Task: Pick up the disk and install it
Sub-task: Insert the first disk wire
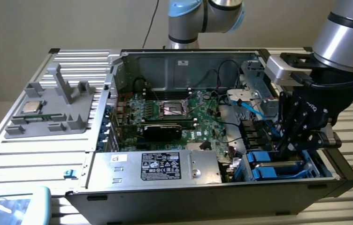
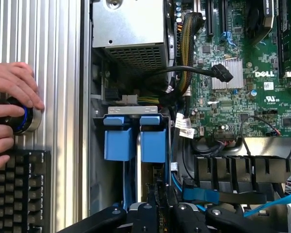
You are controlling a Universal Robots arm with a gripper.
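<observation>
Jaws sit low in the drive bay at the exterior view's right of the open case, mostly hidden behind the black wrist housing; can't tell how far apart they stand or whether they hold anything. Disk reads as a blue carrier in the bay, in line with the jaws, metal body hidden. A second blue carrier sits just beside it. From the exterior view both blue carriers in the bay show under the arm.

Wrist view adds a hand resting on a round knob, a keyboard cut off at the frame edge, and the motherboard with black cables. Exterior view adds the silver box with black label and a grey fixture carrying a small chip, outside the case toward that view's left.

Surface is ribbed aluminium slats. Plain beige wall behind.
</observation>
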